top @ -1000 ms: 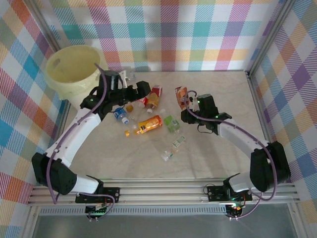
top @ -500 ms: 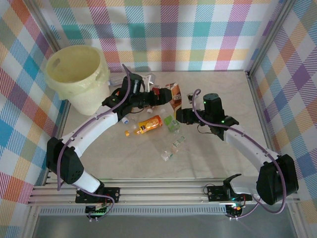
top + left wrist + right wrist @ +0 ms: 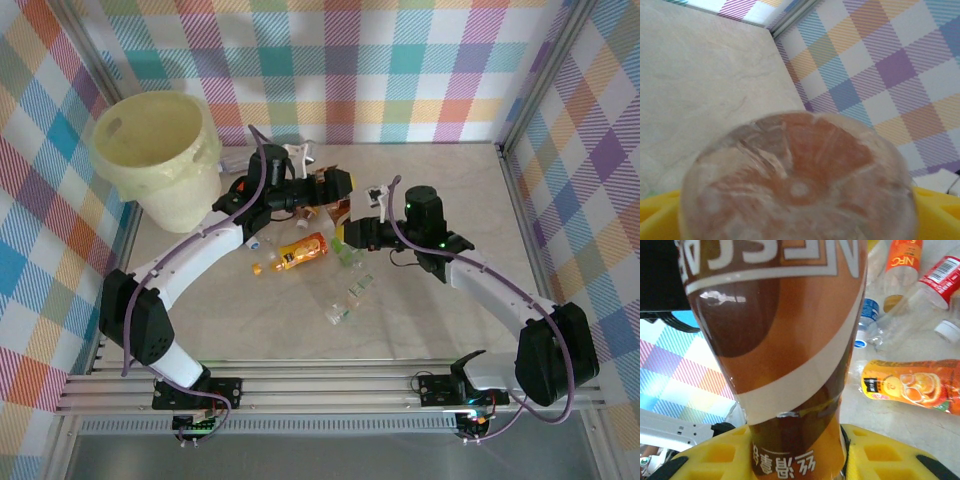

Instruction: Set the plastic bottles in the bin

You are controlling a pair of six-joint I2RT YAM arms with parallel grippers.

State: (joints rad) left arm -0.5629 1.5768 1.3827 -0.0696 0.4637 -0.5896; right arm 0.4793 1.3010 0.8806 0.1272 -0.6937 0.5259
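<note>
Loose plastic bottles [image 3: 303, 252] are noted mid-table, at 6 o'clock of the grippers. 1 brown-labelled bottle [image 3: 790, 340] is clamped at its narrower section by the right gripper [image 3: 795, 450]. Its base is straddled by the left gripper [image 3: 797, 220]; whether that grip is closed cannot be told. The bottle is judged light, thin-walled, slick and crushable, best taken round the labelled waist. The bin [image 3: 165, 190] is set far back at 10 o'clock.

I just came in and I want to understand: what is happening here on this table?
The right gripper is shut on a brown-labelled bottle, held above the table. The left gripper has its fingers on both sides of the bottle's base; whether they grip it is unclear. It looks like a handover. Several other bottles lie on the table; the bin stands far left.
</note>
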